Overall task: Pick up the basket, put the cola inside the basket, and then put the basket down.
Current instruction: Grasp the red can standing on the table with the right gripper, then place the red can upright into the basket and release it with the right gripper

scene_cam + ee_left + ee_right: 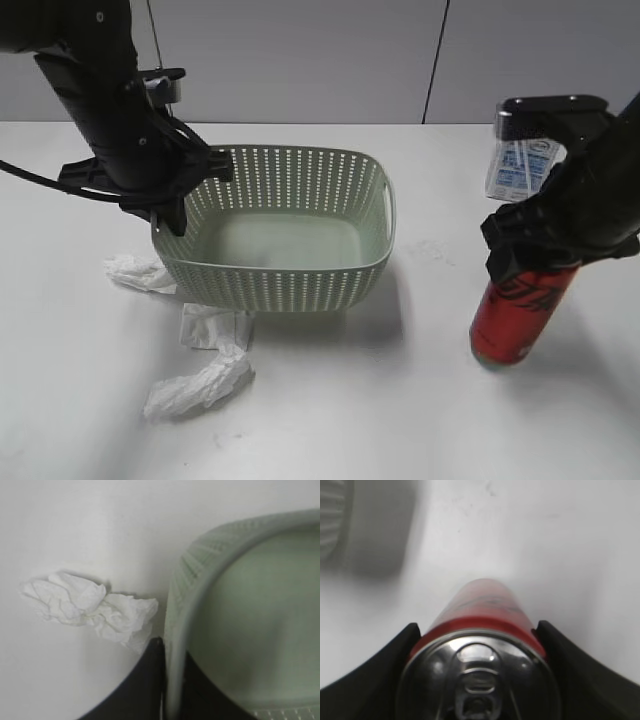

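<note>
The pale green slotted basket [290,235] stands at the table's middle, and I cannot tell whether it rests on the table or is slightly raised. My left gripper [180,195] is shut on its left rim; in the left wrist view the rim [180,630] runs between the two black jaws [172,680]. The red cola can [520,310] with black lettering stands tilted at the right. My right gripper [545,250] is shut on its upper part; the right wrist view shows the silver pull-tab top [477,680] between the jaws [477,645].
Crumpled white tissues lie left of the basket [138,272] and in front of it [205,375]; one shows in the left wrist view [90,607]. A small blue-and-white drink carton [520,165] stands behind the right arm.
</note>
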### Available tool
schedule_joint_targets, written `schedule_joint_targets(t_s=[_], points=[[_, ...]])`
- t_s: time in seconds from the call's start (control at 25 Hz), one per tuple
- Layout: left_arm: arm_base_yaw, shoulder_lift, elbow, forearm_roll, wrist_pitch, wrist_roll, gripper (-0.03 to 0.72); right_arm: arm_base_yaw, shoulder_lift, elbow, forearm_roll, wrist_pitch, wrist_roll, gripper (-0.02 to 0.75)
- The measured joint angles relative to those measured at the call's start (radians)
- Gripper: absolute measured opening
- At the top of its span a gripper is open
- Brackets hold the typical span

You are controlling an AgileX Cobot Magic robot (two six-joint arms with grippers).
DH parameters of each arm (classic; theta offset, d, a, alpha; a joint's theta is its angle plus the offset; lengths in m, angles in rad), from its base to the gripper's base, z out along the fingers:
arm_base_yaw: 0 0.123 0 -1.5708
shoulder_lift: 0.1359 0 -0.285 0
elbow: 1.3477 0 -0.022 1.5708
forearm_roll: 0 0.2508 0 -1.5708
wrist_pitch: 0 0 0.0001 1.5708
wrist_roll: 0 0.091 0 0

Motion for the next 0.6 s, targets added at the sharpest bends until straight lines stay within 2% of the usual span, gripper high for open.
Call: schedule_joint_targets(t_s=[0.16,0.32,0.44,0.6], points=[[0.000,0.000,0.000,-0.007,0.000,0.000,-0.003,0.001,-0.033,-0.136,-0.006,0.073,-0.044,0.498],[0.000,0.000,0.000,-0.011,0.000,0.000,-0.003,0.003,-0.040,-0.322,0.035,0.156,-0.126,0.498],[0.000,0.000,0.000,-0.018,-0.001,0.000,-0.003,0.041,-0.040,-0.459,0.043,0.168,-0.169,0.498],[0.000,0.000,0.000,-0.036,-0.015,0.000,-0.003,0.141,0.012,-0.595,0.044,0.181,-0.185,0.498]])
